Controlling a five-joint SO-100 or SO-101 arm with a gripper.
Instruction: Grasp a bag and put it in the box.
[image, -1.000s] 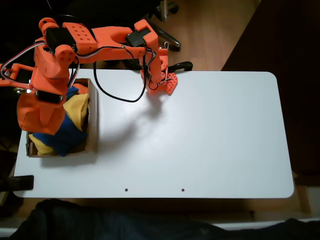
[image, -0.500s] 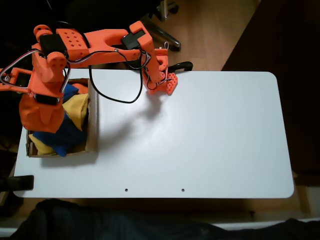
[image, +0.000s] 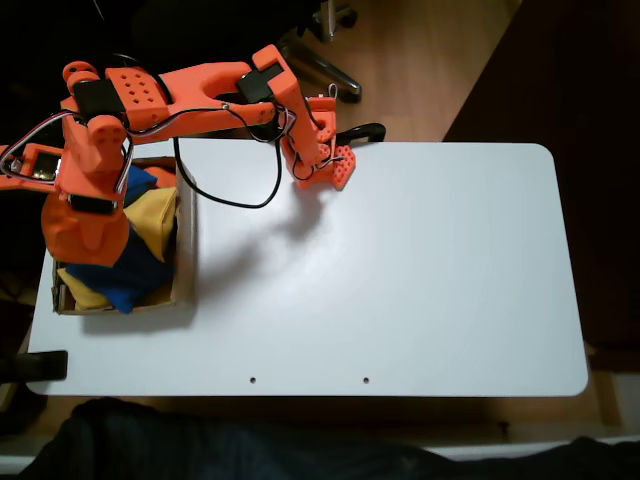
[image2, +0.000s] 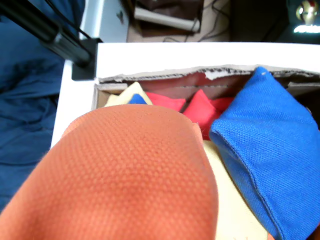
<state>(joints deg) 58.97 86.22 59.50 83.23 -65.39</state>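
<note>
Hanging from the pincer (image: 85, 235) — bag (image2: 130, 175) above box (image: 186, 250)

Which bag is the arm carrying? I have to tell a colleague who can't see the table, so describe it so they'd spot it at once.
Start at the white table and go to the cardboard box at its left end in the fixed view. Hanging over that box from the arm's fingers is the orange bag. It is the same orange as the arm, while the bags lying below it in the box are blue, yellow and red.

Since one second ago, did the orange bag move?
Yes, slightly. In the fixed view the orange bag, hanging above the box, sank a little toward the bags in the box.
</note>
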